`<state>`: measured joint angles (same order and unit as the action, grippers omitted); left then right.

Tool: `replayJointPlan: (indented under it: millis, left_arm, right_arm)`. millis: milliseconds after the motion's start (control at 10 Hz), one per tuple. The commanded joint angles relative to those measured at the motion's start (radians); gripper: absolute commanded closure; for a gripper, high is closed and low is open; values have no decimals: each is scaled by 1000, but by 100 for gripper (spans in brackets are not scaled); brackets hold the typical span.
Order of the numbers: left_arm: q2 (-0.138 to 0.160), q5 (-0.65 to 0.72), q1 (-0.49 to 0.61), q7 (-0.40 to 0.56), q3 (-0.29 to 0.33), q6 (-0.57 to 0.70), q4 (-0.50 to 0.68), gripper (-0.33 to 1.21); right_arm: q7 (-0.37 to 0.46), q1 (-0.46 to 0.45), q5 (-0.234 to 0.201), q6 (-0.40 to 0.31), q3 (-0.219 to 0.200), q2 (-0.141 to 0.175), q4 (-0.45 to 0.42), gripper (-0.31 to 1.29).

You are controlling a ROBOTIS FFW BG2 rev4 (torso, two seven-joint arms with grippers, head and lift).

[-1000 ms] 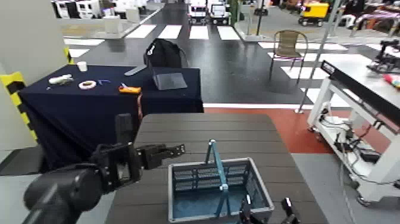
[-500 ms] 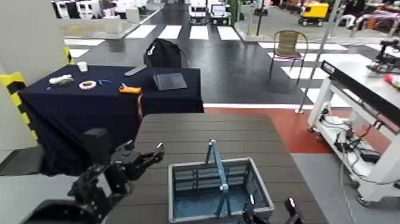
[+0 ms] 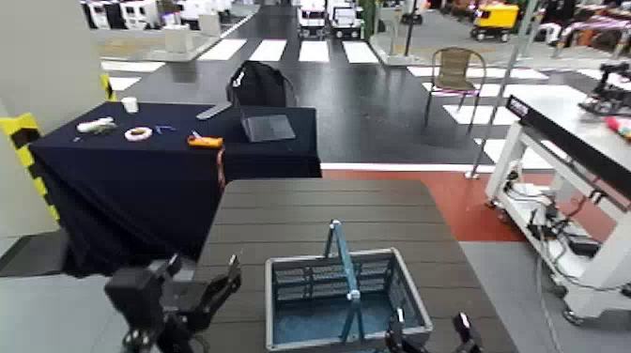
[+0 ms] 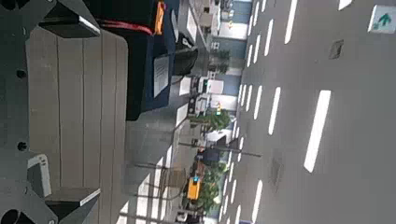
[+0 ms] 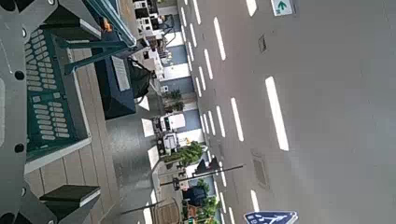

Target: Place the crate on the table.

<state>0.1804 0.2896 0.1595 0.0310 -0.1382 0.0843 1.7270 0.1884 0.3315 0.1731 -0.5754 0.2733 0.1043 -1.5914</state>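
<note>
The small rectangular grey plastic crate with slatted sides, blue inside (image 3: 343,314), sits on the dark brown plank-topped table (image 3: 329,211), between the fingers of the two grippers. Its thin teal-blue hoop handle (image 3: 346,258) stands upright over the open basket, with neither gripper closed around it.

The black right gripper (image 3: 430,319) is at the crate's near right corner, its fingers spread apart — one in front of the crate's rim, the other out over the planks. Whether the nearer finger touches the rim, I cannot tell. The black left gripper (image 3: 206,267) is beside the crate's left side, apart from it, its fingers wide open with nothing between them.

Beyond the left gripper's fingers is the navy-cloth-draped table (image 3: 122,188), carrying a flat grey panel (image 3: 269,128), an orange object (image 3: 204,142), a pale ring-shaped roll (image 3: 138,133) and a white cup (image 3: 130,105). Out past the right gripper's fingers is the white-framed workbench (image 3: 563,202) — and a tan-backed chair (image 3: 457,70) is farther off, on the floor.
</note>
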Motion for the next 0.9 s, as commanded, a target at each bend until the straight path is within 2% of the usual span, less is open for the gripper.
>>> replayJointPlan:
  millis: [100,600,900]
  left_arm:
    - [2,-67,83,99,-35,129,-12,11]
    - [2,-178,161,231,-49,233,-1,11]
    - [5,-179,166,241,-54,233,0,11]
  right_arm:
    - [6,12,-14,5,-8,-3,-13,13]
    - [6,27,-24,17,-20,-9,-22,13]
    - [6,29,-34,22,-23,-11,-25,13]
